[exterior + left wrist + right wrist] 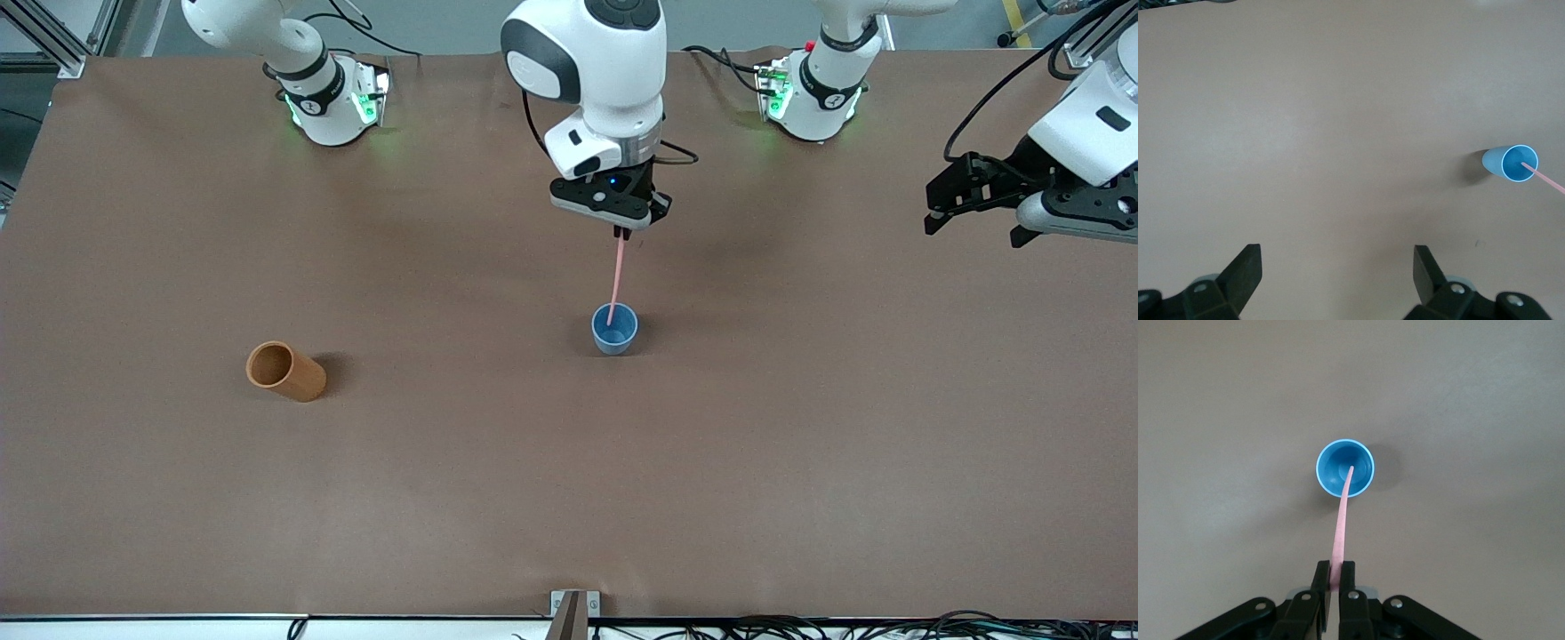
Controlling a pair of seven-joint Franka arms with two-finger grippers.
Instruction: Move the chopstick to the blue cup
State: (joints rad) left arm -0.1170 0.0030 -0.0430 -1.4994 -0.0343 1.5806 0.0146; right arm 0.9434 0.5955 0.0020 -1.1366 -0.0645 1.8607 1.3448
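Note:
The pale-pink chopstick (617, 276) hangs almost upright from my right gripper (623, 233), which is shut on its upper end. Its lower tip sits inside the blue cup (614, 329), which stands upright near the middle of the table. The right wrist view looks straight down the chopstick (1341, 527) into the blue cup (1345, 468), with my right gripper (1335, 570) pinching the stick. My left gripper (973, 209) hovers open over the left arm's end of the table, waiting. In the left wrist view its fingers (1245, 270) are spread wide with nothing between them, and the blue cup (1511, 162) and chopstick (1548, 179) show farther off.
An orange-brown cup (285, 371) stands upright toward the right arm's end of the table, nearer the front camera than the blue cup. The arm bases (333, 102) stand along the table's back edge.

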